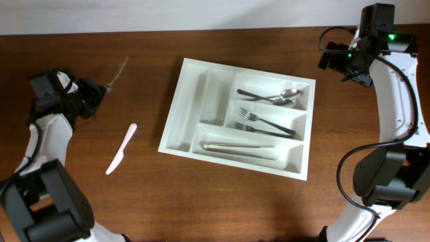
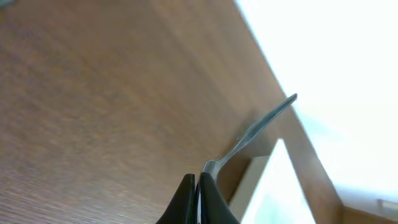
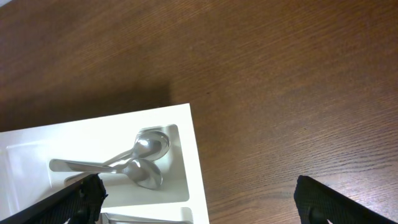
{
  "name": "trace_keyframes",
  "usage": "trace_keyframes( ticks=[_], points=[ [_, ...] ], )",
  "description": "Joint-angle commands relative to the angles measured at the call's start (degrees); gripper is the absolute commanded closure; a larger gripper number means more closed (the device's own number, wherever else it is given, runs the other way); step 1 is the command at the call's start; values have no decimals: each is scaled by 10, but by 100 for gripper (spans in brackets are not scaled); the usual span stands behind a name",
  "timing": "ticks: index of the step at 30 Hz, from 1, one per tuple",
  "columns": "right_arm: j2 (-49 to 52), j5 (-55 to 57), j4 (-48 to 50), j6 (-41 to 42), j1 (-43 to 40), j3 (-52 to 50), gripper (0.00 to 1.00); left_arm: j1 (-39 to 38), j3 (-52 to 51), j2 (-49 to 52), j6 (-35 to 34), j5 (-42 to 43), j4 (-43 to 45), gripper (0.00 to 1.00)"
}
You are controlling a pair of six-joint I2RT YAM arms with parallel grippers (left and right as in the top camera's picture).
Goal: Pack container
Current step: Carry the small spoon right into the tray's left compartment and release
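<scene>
The white cutlery tray (image 1: 181, 114) lies mid-table, and its right corner shows in the right wrist view (image 3: 196, 155). It holds two spoons (image 1: 282, 96), forks (image 1: 259, 122) and long metal pieces (image 1: 238, 149); its left compartments look empty. The spoons show in the right wrist view (image 3: 143, 163). My left gripper (image 1: 99, 90) is at the far left, shut on a thin metal utensil (image 1: 118, 71) that points up and away. In the left wrist view the jaws (image 2: 198, 186) pinch the utensil (image 2: 255, 129). My right gripper (image 1: 336, 64) is open and empty, beyond the tray's right corner (image 3: 202, 202).
A pale pink plastic knife (image 1: 121, 149) lies on the brown wooden table (image 1: 134, 202) left of the tray. The table's far edge meets a white wall (image 1: 201, 13). Both arm bases stand at the near edge.
</scene>
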Motion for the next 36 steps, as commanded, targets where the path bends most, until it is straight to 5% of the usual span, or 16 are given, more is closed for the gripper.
trace_keyframes(
  ticks=[1,10,18,25,36],
  points=[
    [1,7,0,5,-1,9,1,-20,11,-42,13,21,-17,98],
    [1,7,0,5,-1,9,1,-115,11,-44,-8,-29,-62,98],
    [1,7,0,5,-1,9,1,-256,11,-44,-173,-269,-99,98],
    [1,7,0,5,-1,9,1,-325,11,-37,-241,-365,-143,98],
    [1,7,0,5,-1,9,1,-363,11,-4,-260,-353,-146,98]
  ],
)
